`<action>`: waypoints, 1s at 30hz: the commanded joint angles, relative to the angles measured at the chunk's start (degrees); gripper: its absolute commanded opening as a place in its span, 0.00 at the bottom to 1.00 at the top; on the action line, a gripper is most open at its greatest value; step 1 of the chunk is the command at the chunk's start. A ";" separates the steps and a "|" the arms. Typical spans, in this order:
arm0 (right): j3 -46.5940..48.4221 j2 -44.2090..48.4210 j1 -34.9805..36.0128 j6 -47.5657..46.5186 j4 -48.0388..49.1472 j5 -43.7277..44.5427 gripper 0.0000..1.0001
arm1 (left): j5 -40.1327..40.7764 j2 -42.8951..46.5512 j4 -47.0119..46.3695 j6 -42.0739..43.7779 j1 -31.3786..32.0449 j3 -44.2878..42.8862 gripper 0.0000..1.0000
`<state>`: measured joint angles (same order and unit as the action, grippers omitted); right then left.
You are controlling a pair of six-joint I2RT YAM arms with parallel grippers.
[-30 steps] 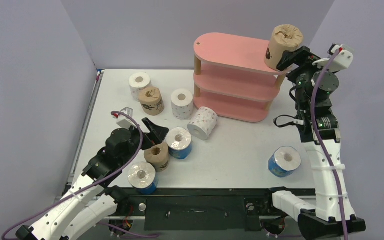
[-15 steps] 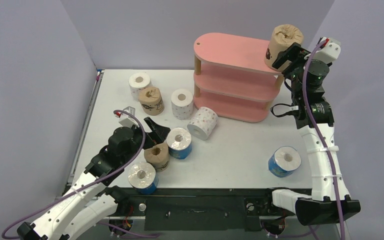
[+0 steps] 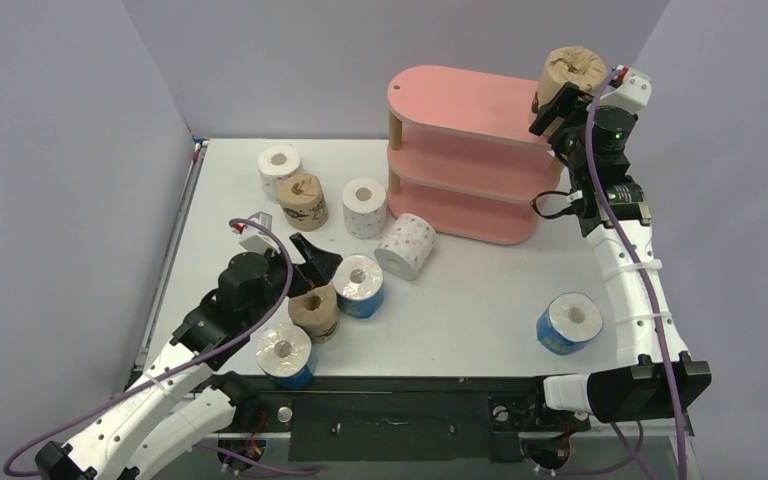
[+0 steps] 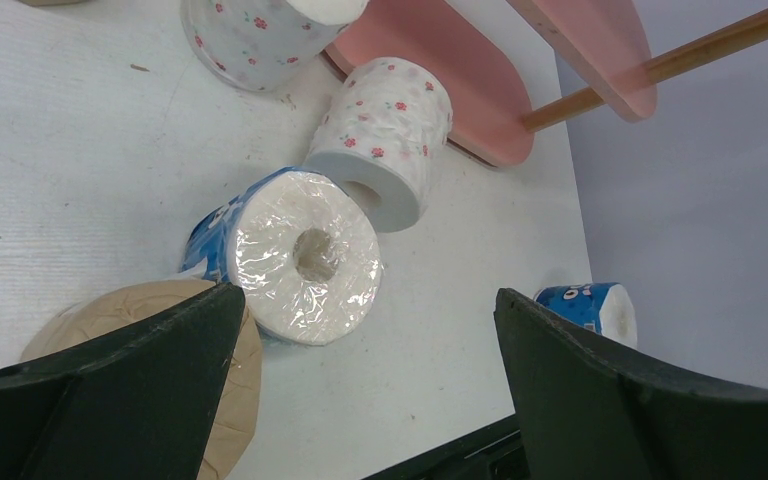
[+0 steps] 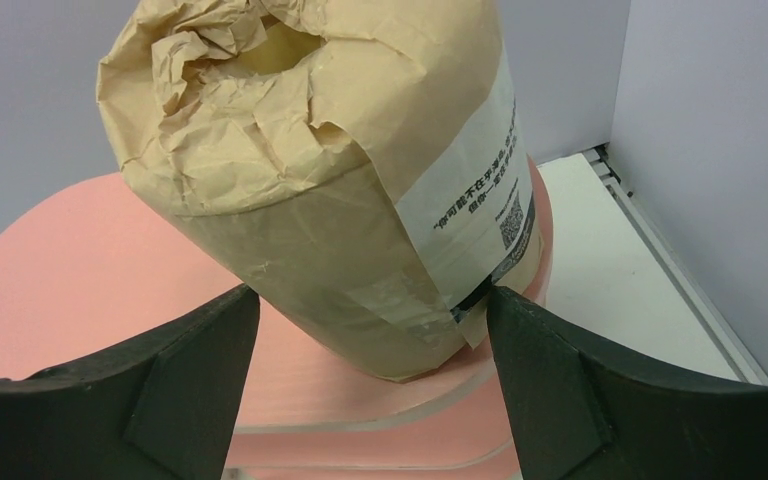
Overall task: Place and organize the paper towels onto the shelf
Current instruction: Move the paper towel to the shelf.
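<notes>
The pink three-tier shelf (image 3: 460,105) stands at the back right. One brown roll (image 3: 572,78) stands on the right end of its top board. My right gripper (image 3: 558,104) is open just in front of it, and in the right wrist view (image 5: 370,295) the jaws flank the base of this roll (image 5: 310,190). My left gripper (image 3: 312,262) is open and empty above a brown roll (image 3: 315,312) and a blue roll (image 3: 360,285). In the left wrist view (image 4: 365,295) the blue roll (image 4: 300,260) lies ahead and the brown roll (image 4: 150,370) is by the left finger.
Two upright white dotted rolls (image 3: 280,168) (image 3: 365,207), a brown roll (image 3: 302,200) and a white roll lying on its side (image 3: 405,245) are left of the shelf. Blue rolls stand at the front left (image 3: 285,355) and front right (image 3: 568,322). Grey walls close in on both sides.
My right arm has swung left and the open gripper has moved down and left, closer around the brown roll, which stays on the top board. The left arm has barely moved.
</notes>
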<state>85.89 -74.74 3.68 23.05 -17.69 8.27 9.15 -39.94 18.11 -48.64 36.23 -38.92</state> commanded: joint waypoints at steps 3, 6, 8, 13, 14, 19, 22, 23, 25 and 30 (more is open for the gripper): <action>2.52 0.29 0.34 -1.25 2.03 -2.13 0.79 | -0.09 -0.03 -3.31 1.10 0.05 -0.51 0.96; 1.51 1.74 0.21 -1.06 2.39 -1.58 0.79 | -0.17 -0.18 -3.44 1.14 0.06 -0.67 0.96; 1.14 3.45 0.19 -0.68 2.73 -1.58 0.79 | -0.20 -0.30 -3.51 1.10 0.06 -0.72 0.96; 1.82 8.45 -0.21 2.81 3.03 -1.35 0.79 | -0.77 -0.47 -3.92 1.05 0.07 -0.54 0.96; 1.95 8.90 -0.82 3.68 3.30 -1.34 0.79 | -0.97 -0.53 -3.94 1.03 0.07 -0.43 0.96; 1.71 10.43 -5.59 15.69 5.98 -4.08 0.82 | -1.19 -0.21 -4.15 0.51 0.07 -0.53 0.96; 1.30 8.96 -9.59 24.05 10.30 -9.80 0.86 | -1.28 -0.07 -3.81 0.37 0.07 -0.69 0.96; 1.17 8.54 -10.89 25.42 12.17 -11.95 0.86 | -1.26 -0.01 -3.61 0.34 0.05 -0.89 0.96; 0.90 7.17 -12.51 29.23 14.82 -14.48 0.87 | -1.11 0.20 -3.20 0.37 0.01 -1.01 0.96; -1.39 3.68 -15.84 38.63 23.55 -19.89 0.87 | -0.53 0.55 -2.55 0.55 0.03 -1.07 0.96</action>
<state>85.95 -68.62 -10.13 50.94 -4.60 -4.21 8.54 -40.18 16.88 -48.69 36.23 -38.92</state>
